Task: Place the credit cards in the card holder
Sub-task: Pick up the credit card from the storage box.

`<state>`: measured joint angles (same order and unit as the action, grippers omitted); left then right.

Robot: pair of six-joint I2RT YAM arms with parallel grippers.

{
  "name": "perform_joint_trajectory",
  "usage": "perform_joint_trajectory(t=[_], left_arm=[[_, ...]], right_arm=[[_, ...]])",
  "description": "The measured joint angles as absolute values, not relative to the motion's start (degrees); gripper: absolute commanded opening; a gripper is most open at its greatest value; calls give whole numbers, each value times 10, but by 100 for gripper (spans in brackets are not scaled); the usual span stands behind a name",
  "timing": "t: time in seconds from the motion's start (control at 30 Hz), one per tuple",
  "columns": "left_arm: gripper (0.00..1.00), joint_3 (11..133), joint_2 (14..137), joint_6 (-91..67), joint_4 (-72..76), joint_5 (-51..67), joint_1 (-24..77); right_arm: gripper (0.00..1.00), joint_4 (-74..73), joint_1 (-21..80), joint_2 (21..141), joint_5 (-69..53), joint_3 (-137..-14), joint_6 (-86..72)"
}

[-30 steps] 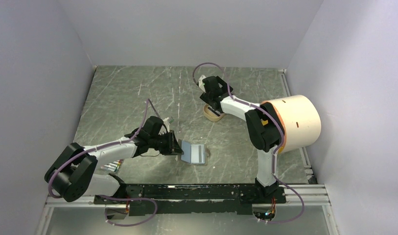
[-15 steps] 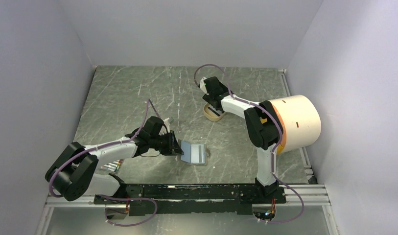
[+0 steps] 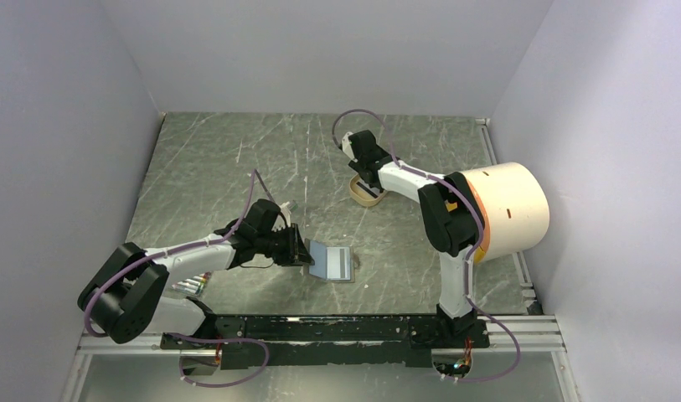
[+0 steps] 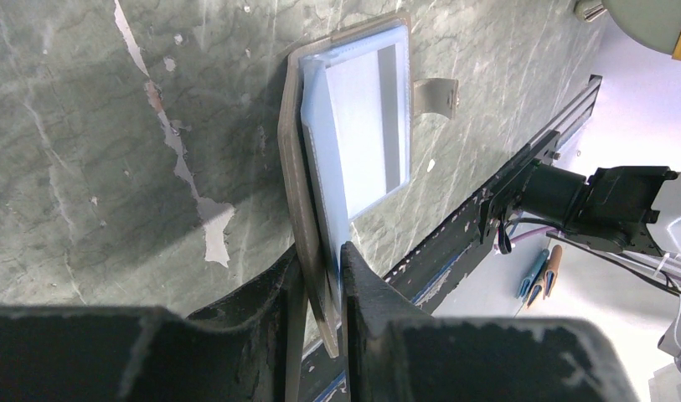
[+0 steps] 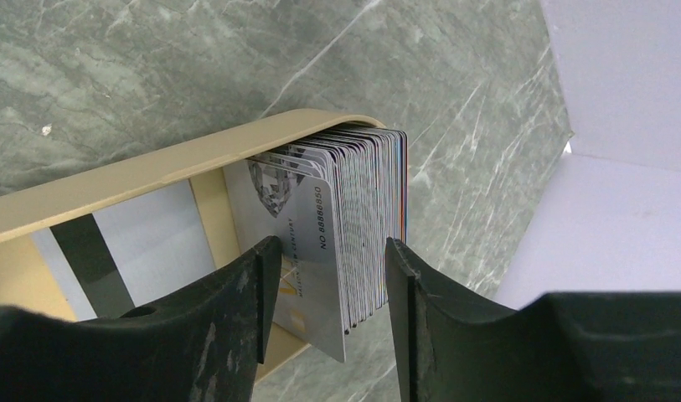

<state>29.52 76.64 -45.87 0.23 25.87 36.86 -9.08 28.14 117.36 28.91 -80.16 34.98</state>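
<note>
My left end effector (image 4: 322,255) is closed on one edge of the card holder (image 4: 291,151), pinning it open on the counter (image 3: 219,167) near my base. One pale blue card (image 4: 362,126) with a grey stripe lies inside it, so I judge at least one card is delivered. My right end effector (image 5: 330,247) is at the far side of the counter, well apart from the holder. Its fingers are half open and closing, grasping nothing, on either side of a thick stack of credit cards (image 5: 362,218) standing on edge in a tan tray (image 5: 152,172). Another card (image 5: 144,243) lies flat on the tray floor. Most of the job appears left: many cards are not yet picked up and carried over.
</note>
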Motion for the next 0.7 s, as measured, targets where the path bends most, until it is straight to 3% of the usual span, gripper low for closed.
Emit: perform_joint_trajectory(t=[0.7], left_arm=[[25, 295, 768, -459, 2, 259, 372]], right_arm=[[28, -115, 283, 1171, 286, -814, 348]])
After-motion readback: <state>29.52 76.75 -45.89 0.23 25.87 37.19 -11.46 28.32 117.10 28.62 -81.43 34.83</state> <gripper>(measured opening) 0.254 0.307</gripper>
